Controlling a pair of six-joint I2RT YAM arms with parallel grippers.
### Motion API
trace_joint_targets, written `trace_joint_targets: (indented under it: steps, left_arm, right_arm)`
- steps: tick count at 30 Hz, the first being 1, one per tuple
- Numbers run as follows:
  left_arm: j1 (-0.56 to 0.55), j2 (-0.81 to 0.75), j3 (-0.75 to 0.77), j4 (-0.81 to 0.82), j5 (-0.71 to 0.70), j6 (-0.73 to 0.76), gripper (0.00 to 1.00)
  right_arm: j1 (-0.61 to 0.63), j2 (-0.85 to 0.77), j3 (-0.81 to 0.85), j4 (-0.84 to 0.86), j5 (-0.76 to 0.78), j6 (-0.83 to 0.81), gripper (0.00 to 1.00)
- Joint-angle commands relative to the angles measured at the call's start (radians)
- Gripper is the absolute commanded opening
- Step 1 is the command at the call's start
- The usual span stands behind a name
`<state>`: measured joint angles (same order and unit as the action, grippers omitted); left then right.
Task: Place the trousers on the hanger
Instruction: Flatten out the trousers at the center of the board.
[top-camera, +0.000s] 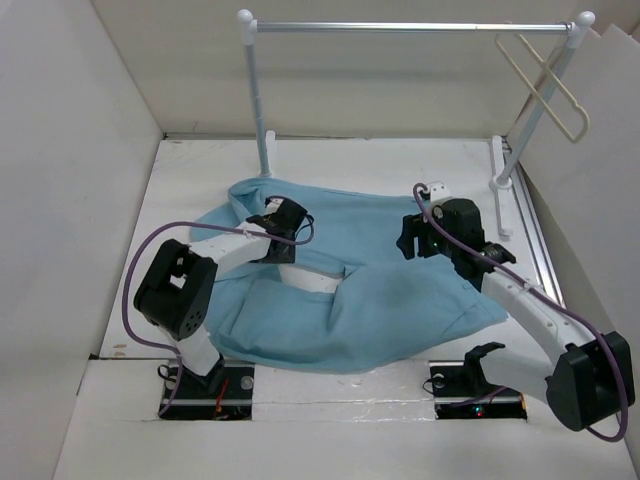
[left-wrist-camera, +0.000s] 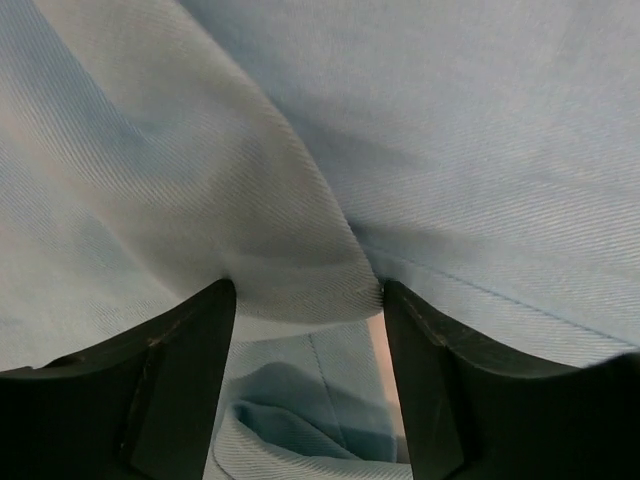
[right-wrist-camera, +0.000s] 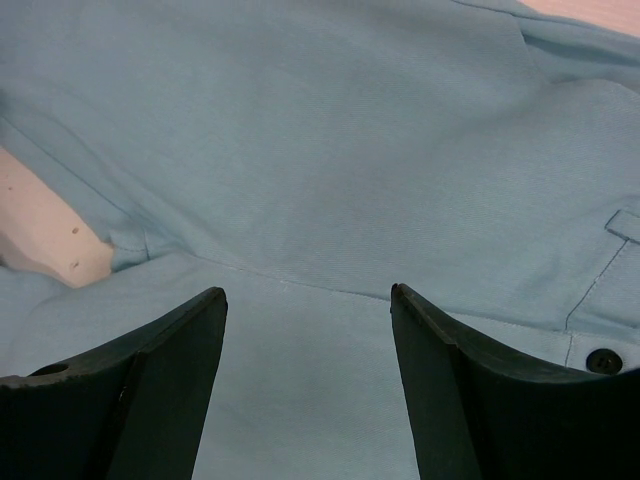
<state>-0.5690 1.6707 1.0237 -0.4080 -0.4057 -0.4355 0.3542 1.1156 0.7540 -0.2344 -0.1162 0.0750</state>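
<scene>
The light blue trousers (top-camera: 360, 290) lie spread and crumpled over the middle of the table. My left gripper (top-camera: 283, 222) is open and pressed down onto them near their upper left; a raised fold of cloth (left-wrist-camera: 300, 260) sits between its fingers (left-wrist-camera: 190, 370). My right gripper (top-camera: 415, 240) is open just above the trousers' right part; flat cloth (right-wrist-camera: 310, 200) fills its view, with a button (right-wrist-camera: 603, 360) at the lower right. The cream-beige hanger (top-camera: 548, 85) hangs from the right end of the silver rail (top-camera: 400, 27).
The rail stands on two white posts (top-camera: 258, 100) at the back of the table. White walls (top-camera: 60, 180) close in the left, back and right sides. A strip of metal track (top-camera: 540, 240) runs along the right edge.
</scene>
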Motion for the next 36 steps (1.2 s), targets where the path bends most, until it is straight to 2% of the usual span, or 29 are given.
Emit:
trace_joint_targets:
  steps: [1, 4, 5, 8, 11, 17, 21, 22, 24, 25, 26, 27, 28, 29, 30, 31, 32, 34, 35, 36]
  left_arm:
    - [0.001, -0.009, -0.031, 0.001, 0.027, -0.011, 0.57]
    - [0.001, -0.002, -0.031, 0.005, 0.016, -0.02, 0.36]
    - [0.001, 0.001, -0.025, -0.005, 0.008, -0.023, 0.21]
    - [0.001, -0.009, -0.017, -0.029, -0.028, -0.029, 0.0]
    - [0.001, -0.055, -0.008, -0.066, -0.059, -0.042, 0.0]
    - [0.033, -0.264, 0.076, -0.185, -0.194, -0.054, 0.0]
    - [0.237, -0.321, 0.182, -0.161, -0.284, 0.032, 0.0]
    - [0.359, -0.295, 0.215, -0.125, -0.282, 0.043, 0.0]
    - [0.475, -0.188, 0.309, -0.071, -0.237, 0.076, 0.0]
    - [0.562, -0.139, 0.414, -0.069, -0.228, 0.077, 0.0]
    - [0.595, -0.074, 0.496, -0.104, -0.226, 0.07, 0.0]
    - [0.624, 0.074, 0.588, -0.168, -0.2, 0.02, 0.08]
    - [0.648, 0.133, 0.686, -0.24, -0.176, -0.005, 0.19]
    - [0.662, 0.179, 0.831, -0.335, -0.148, -0.015, 0.53]
    - [0.663, 0.216, 0.864, -0.357, -0.096, -0.014, 0.79]
    - [0.663, 0.201, 0.872, -0.362, -0.088, -0.009, 0.93]
    - [0.62, 0.169, 0.815, -0.33, -0.094, -0.005, 0.99]
    - [0.591, 0.029, 0.703, -0.246, -0.067, 0.012, 0.99]
    - [0.566, -0.027, 0.57, -0.223, -0.038, 0.015, 0.93]
    - [0.566, -0.128, 0.505, -0.21, 0.016, 0.006, 0.89]
  right_arm:
    - [0.003, -0.014, 0.007, 0.007, -0.031, -0.015, 0.72]
    - [0.026, -0.004, 0.01, 0.0, -0.017, -0.018, 0.72]
    - [0.026, -0.003, 0.002, 0.0, -0.019, -0.018, 0.72]
    - [0.026, -0.013, -0.01, -0.002, -0.014, -0.02, 0.72]
    - [0.026, -0.013, -0.022, -0.005, -0.017, -0.026, 0.72]
    - [0.035, -0.02, -0.059, -0.04, -0.017, -0.052, 0.72]
    - [0.055, -0.016, -0.062, -0.054, -0.039, -0.063, 0.71]
    - [0.055, -0.011, -0.058, -0.057, -0.039, -0.063, 0.71]
    - [0.064, -0.004, -0.051, -0.065, -0.049, -0.063, 0.71]
    - [0.065, 0.0, -0.048, -0.069, -0.066, -0.093, 0.71]
    - [0.065, 0.0, -0.041, -0.074, -0.071, -0.095, 0.72]
    - [0.074, -0.003, -0.036, -0.094, -0.076, -0.099, 0.72]
    - [0.092, -0.01, -0.032, -0.101, -0.082, -0.104, 0.73]
    - [0.106, -0.016, -0.025, -0.121, -0.092, -0.113, 0.74]
    - [0.12, -0.016, -0.015, -0.132, -0.092, -0.115, 0.74]
    - [0.138, -0.02, -0.01, -0.14, -0.095, -0.119, 0.75]
    - [0.175, -0.025, -0.007, -0.144, -0.092, -0.121, 0.74]
    - [0.213, -0.025, -0.005, -0.137, -0.097, -0.109, 0.71]
    - [0.248, -0.02, -0.005, -0.12, -0.111, -0.107, 0.57]
    - [0.265, -0.016, 0.001, -0.112, -0.12, -0.106, 0.42]
